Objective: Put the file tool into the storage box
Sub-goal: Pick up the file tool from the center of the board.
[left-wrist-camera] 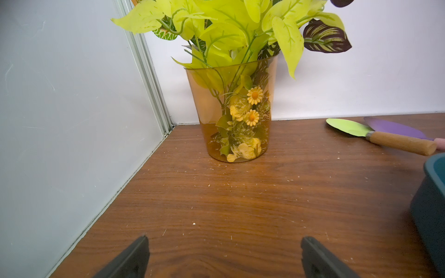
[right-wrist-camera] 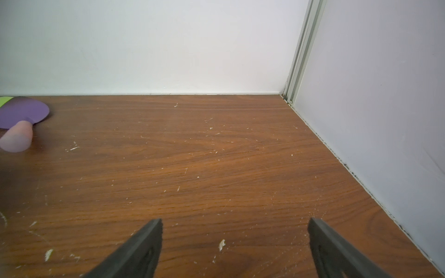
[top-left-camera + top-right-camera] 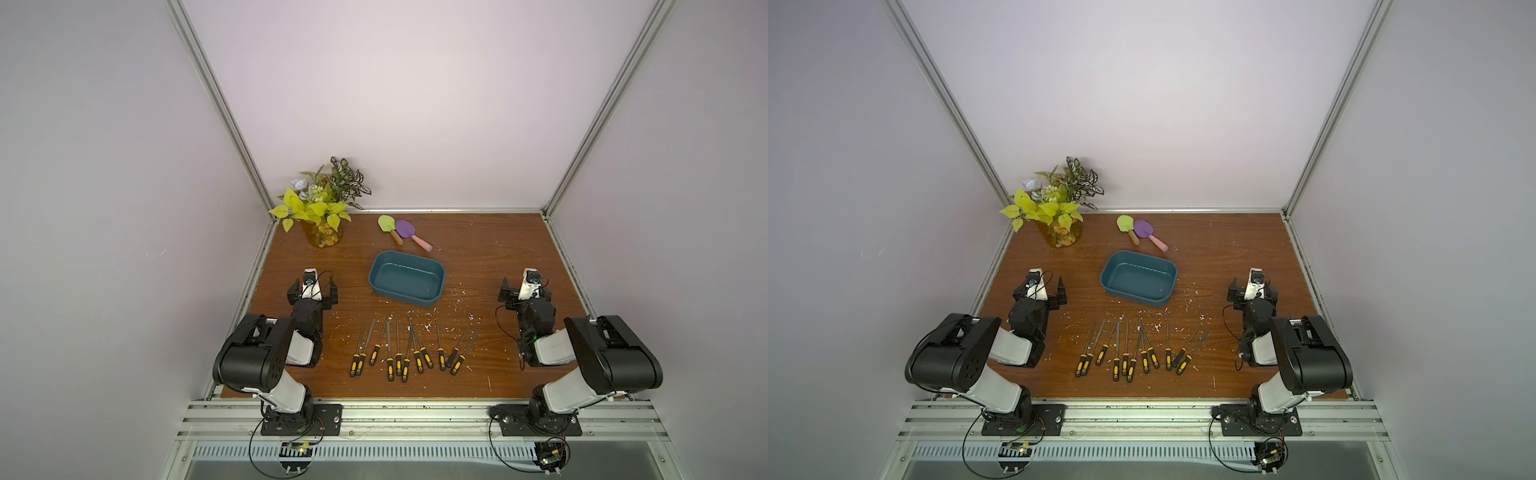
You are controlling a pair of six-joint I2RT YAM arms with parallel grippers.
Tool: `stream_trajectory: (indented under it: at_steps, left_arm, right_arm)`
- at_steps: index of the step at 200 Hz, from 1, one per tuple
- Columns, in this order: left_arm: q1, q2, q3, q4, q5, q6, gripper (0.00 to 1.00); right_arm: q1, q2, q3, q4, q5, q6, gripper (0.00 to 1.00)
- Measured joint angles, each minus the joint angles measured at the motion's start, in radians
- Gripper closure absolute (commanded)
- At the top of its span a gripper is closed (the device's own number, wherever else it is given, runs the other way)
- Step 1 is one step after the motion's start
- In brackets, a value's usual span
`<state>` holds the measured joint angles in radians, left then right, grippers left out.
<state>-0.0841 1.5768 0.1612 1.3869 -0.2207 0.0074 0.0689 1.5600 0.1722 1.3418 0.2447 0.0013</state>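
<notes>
Left claw (image 3: 313, 286) (image 1: 224, 240): jaws spread wide with nothing between them, low over the table (image 3: 478, 257).
Right claw (image 3: 525, 286) (image 2: 234, 221): jaws spread just as wide, holding nothing, over bare wood.
Ahead of left claw: an amber vase (image 1: 238, 108) stands upright in the far corner, with yellow-green leaves and small flowers in it.
Box (image 3: 405, 277): empty and flat on the table, between the two claws, well apart from both and a little nearer the left one. One corner of it shows at the edge of the left wrist view (image 1: 433, 192).
Files (image 3: 419, 360): a row with black-and-yellow handles lies behind both claws, between the two arms. The tips point toward the box, and a few in the middle cross.
Trowels: a green one (image 3: 386, 224) and a purple one (image 3: 405, 228) lie beyond the box, near the back wall, with their blades touching.
Flecks (image 2: 221, 244): white bits lie scattered under the right claw, and around the box and the file tips.
</notes>
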Motion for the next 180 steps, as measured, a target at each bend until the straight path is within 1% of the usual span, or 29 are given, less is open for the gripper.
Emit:
stream_trajectory:
  at_steps: [19,40,52,60,68,81,102,113,126,152,167,180]
  left_arm:
    - [0.000,0.000,0.000,0.001,-0.002,0.000,0.01]
    - [0.000,-0.025,-0.004,-0.003,-0.030,-0.008,0.00]
    - [-0.008,-0.077,-0.014,-0.008,-0.072,-0.010,0.00]
    - [-0.027,-0.121,-0.021,-0.010,-0.131,-0.006,0.01]
    - [-0.066,-0.170,-0.025,-0.011,-0.201,0.009,0.00]
    - [-0.158,-0.249,-0.023,-0.016,-0.318,0.042,0.00]
    - [-0.291,-0.360,0.026,-0.081,-0.459,0.072,0.00]
    - [-0.337,-0.410,0.090,-0.175,-0.520,0.058,0.00]
    - [-0.365,-0.468,0.210,-0.390,-0.554,-0.019,0.01]
    - [-0.381,-0.515,0.450,-0.837,-0.533,-0.233,0.00]
    - [-0.387,-0.529,0.523,-1.055,-0.515,-0.341,0.00]
    - [-0.398,-0.553,0.540,-1.198,-0.492,-0.407,0.00]
  right_arm:
    - [0.000,0.000,0.000,0.000,0.000,0.000,0.01]
    - [0.002,-0.010,0.000,-0.007,0.007,0.001,0.01]
    - [0.011,-0.060,-0.001,-0.049,0.029,0.002,0.01]
    - [0.019,-0.118,0.000,-0.091,0.048,0.004,0.01]
    - [0.030,-0.199,0.005,-0.153,0.072,0.020,0.01]
    - [0.040,-0.335,0.040,-0.296,0.101,0.075,0.01]
    - [0.042,-0.513,0.133,-0.507,0.085,0.158,0.01]
    - [0.042,-0.595,0.174,-0.613,0.056,0.200,0.01]
    - [0.042,-0.673,0.204,-0.729,0.024,0.246,0.02]
    - [0.046,-0.787,0.227,-0.956,-0.074,0.330,0.03]
    - [0.054,-0.809,0.237,-1.065,-0.142,0.367,0.05]
    - [0.073,-0.806,0.254,-1.147,-0.202,0.393,0.07]
